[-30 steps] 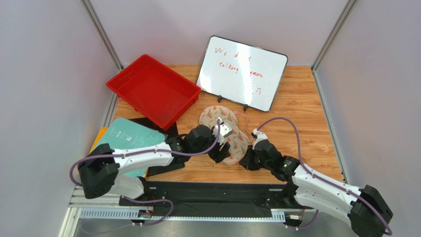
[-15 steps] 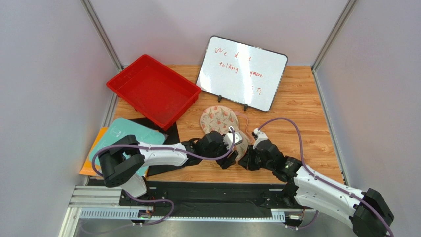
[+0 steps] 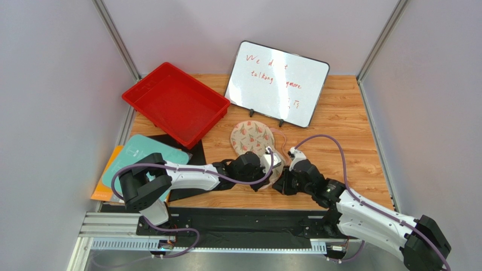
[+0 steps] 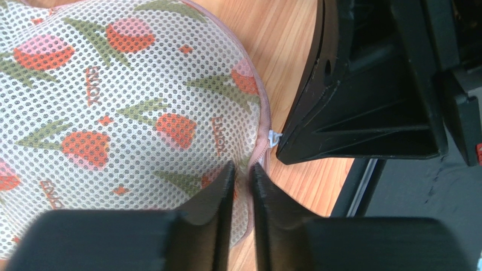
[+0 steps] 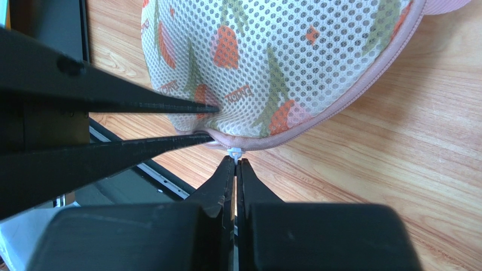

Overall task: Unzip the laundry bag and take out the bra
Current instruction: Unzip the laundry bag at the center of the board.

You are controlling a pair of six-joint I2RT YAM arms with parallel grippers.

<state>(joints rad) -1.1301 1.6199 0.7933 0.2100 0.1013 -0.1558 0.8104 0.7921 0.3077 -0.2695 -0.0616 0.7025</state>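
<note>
Laundry bag [image 3: 252, 135] — light, limp mesh, near edge of bench [image 3: 345, 118]. Left gripper [image 4: 242, 167] pinches its pink edging [image 4: 261, 148]; right gripper [image 5: 236, 162] pressed together on zipper pull [image 5: 235, 152] — likely the surest hold

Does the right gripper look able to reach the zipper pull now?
Probably yes: the zipper pull sits at the shut tips of the right gripper, nothing between; the left gripper pinches the laundry bag beside it.

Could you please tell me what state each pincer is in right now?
Left pincer: closed on the laundry bag edge.
Right pincer: closed on the zipper pull.
</note>
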